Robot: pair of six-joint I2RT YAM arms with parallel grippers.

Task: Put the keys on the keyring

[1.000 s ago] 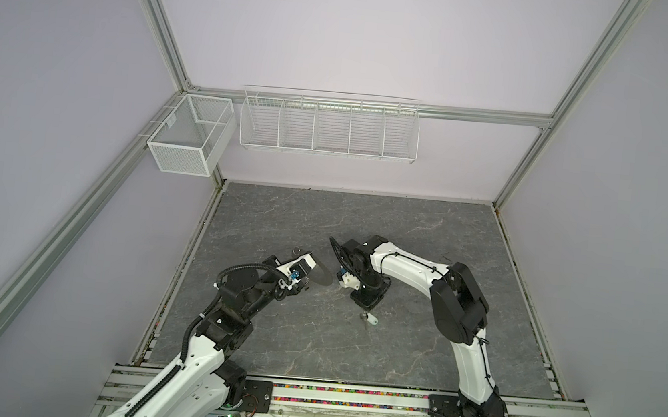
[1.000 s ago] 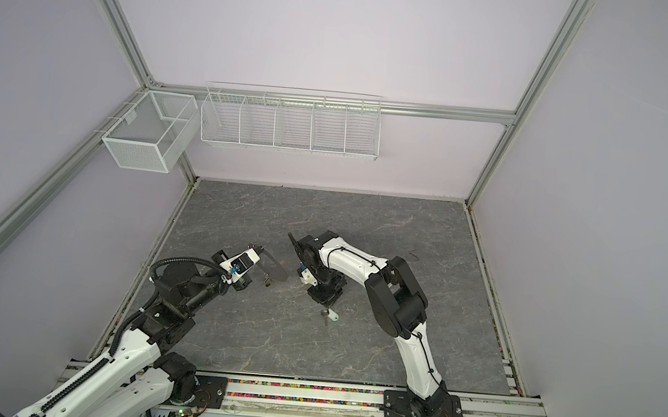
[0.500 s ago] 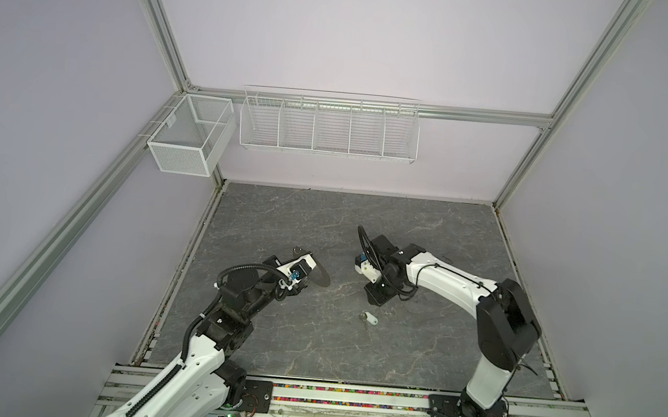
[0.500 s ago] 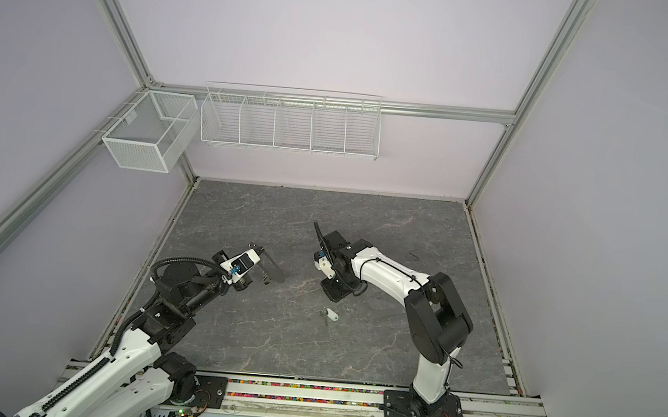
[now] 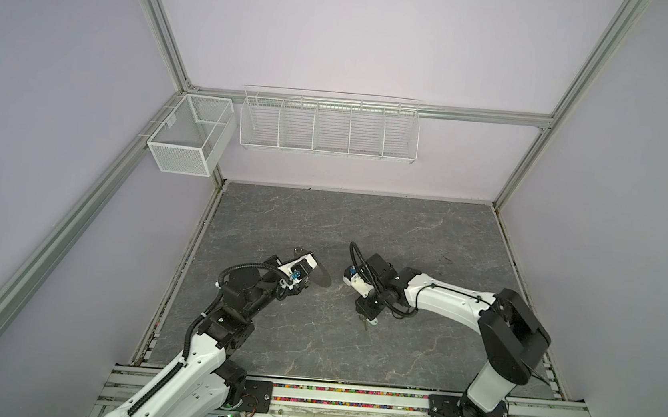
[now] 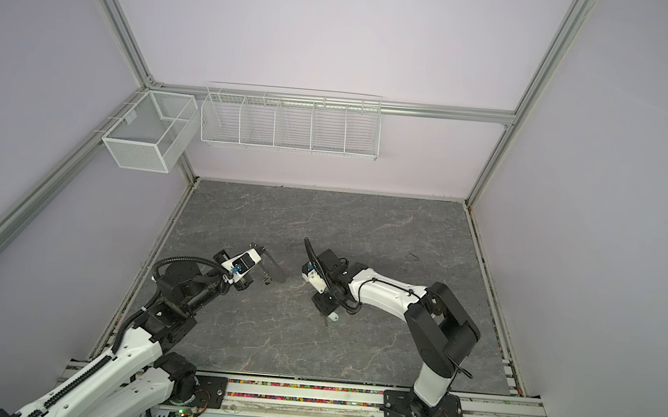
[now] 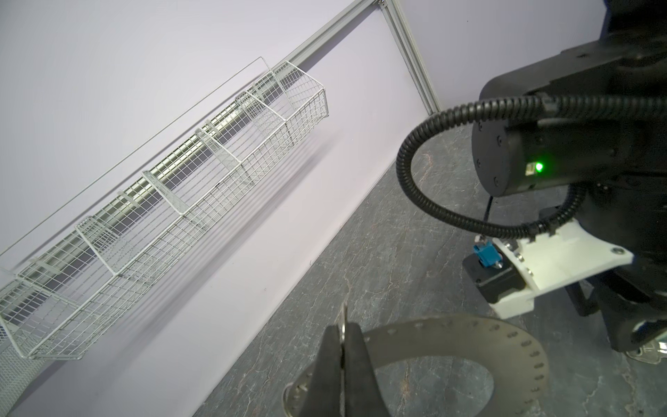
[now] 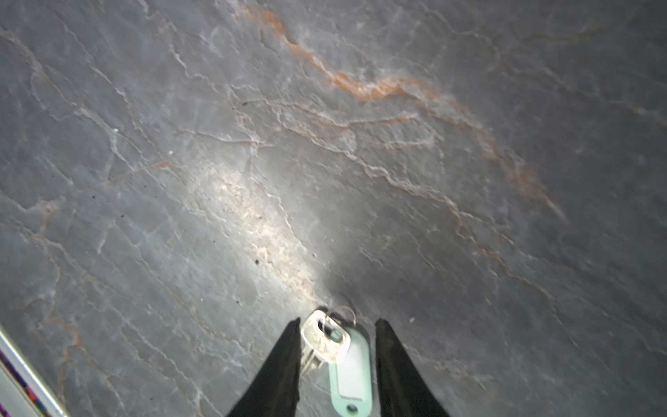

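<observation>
1. The left gripper (image 7: pixel 342 346) has not moved. Its jaws stay pressed together on the rim of the keyring (image 7: pixel 469 343), which stands out in front of its tips, raised off the table (image 5: pixel 322 225).
2. The right gripper (image 8: pixel 337 325) was close beside the keyring a second ago. It has now drawn away, and its jaws have widened.
3. The key with the white tag (image 8: pixel 325 343) lies on the table between these parted fingers, not gripped.
4. I judge that the pick-up of this key is beginning. Closing should come next, then carrying it to the keyring. Where the other key is, I cannot tell.
</observation>
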